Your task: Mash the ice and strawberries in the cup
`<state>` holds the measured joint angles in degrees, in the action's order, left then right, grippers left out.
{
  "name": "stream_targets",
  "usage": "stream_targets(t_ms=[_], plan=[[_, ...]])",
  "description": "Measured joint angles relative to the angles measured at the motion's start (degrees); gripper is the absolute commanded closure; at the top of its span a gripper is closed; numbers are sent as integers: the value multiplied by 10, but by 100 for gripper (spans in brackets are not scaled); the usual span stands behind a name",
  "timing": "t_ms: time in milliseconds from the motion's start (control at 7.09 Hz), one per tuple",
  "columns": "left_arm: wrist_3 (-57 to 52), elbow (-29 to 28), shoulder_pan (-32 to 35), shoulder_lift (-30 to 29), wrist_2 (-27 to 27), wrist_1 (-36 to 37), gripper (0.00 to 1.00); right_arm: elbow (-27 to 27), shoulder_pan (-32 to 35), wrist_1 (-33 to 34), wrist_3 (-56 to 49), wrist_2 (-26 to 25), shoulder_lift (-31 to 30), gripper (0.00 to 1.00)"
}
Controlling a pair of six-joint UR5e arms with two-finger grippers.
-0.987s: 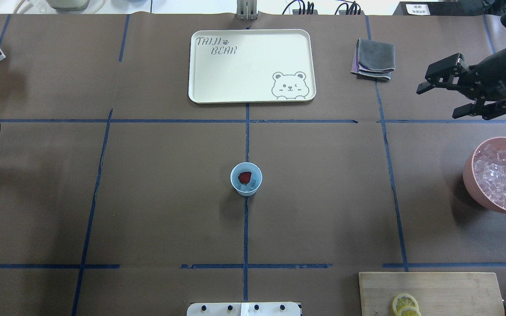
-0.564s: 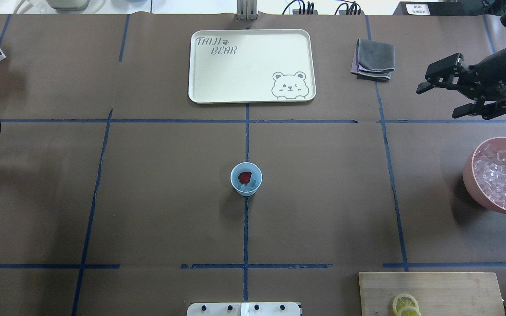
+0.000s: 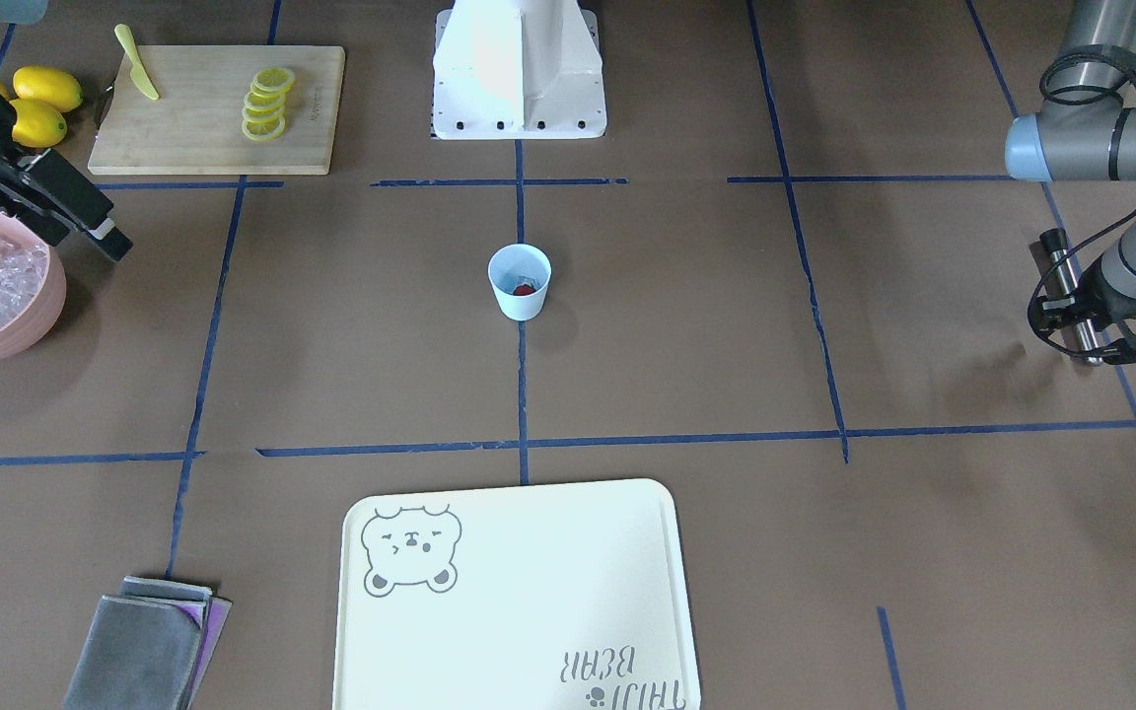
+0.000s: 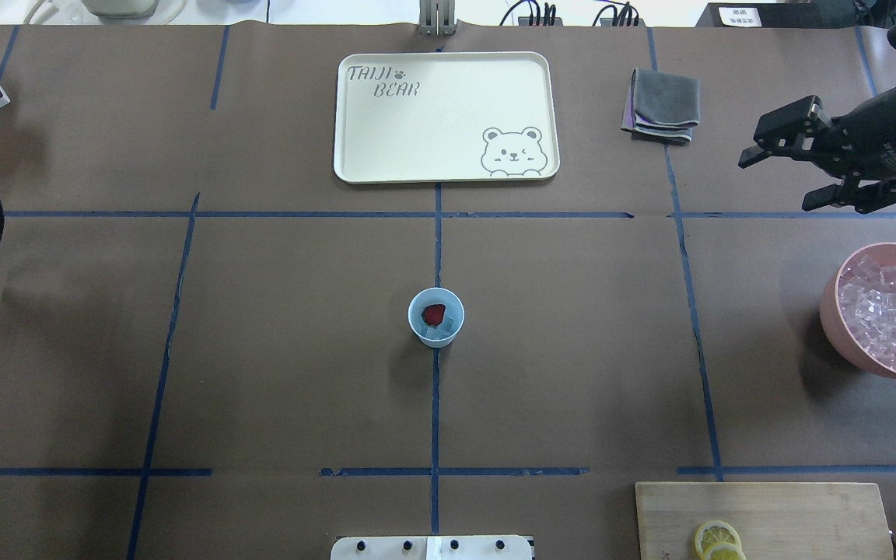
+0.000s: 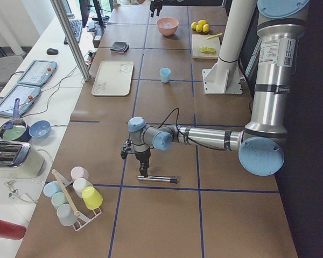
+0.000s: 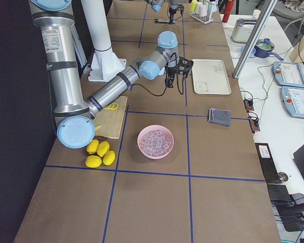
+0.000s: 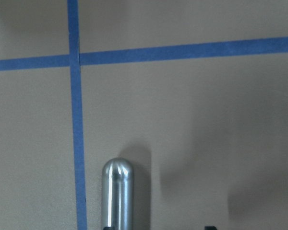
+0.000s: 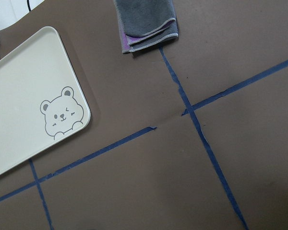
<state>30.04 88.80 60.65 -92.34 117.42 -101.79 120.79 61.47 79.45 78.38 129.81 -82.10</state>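
Hardly anything has shifted over the last second. A small pale-blue plastic cup stands mid-table, holding a dark-red strawberry piece and clear ice cubes. The right gripper hovers spread wide, empty. The left gripper does not clasp the steel rod.

Brown-papered table, blue tape grid — white side bench alongside; even light, soft shadows.

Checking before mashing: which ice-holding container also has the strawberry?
The small light-blue cup at table centre: the red strawberry sits in it. The pink bowl holds only ice.
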Motion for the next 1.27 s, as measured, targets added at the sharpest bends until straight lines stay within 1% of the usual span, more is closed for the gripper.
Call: stream_targets(t_ms=[282, 423, 564, 846, 987, 1128, 1269], plan=[[-1, 42, 3, 1, 6, 4, 31, 0, 1, 0, -2, 1, -8, 0], [-2, 60, 10, 2, 27, 6, 31, 0, 4, 2, -9, 1, -12, 0], [-12, 73, 25, 2, 63, 6, 31, -1, 8, 4, -32, 1, -21, 0], [-57, 96, 85, 9, 147, 7, 30, -4, 25, 5, -118, 1, -59, 0], [-96, 101, 122, 18, 178, 8, 26, -6, 35, 5, -162, 2, -79, 0], [-130, 101, 157, 23, 193, 14, 25, -12, 51, 6, -214, 3, -100, 0], [-168, 100, 188, 25, 198, 39, 25, -27, 77, 7, -273, 13, -115, 0]])
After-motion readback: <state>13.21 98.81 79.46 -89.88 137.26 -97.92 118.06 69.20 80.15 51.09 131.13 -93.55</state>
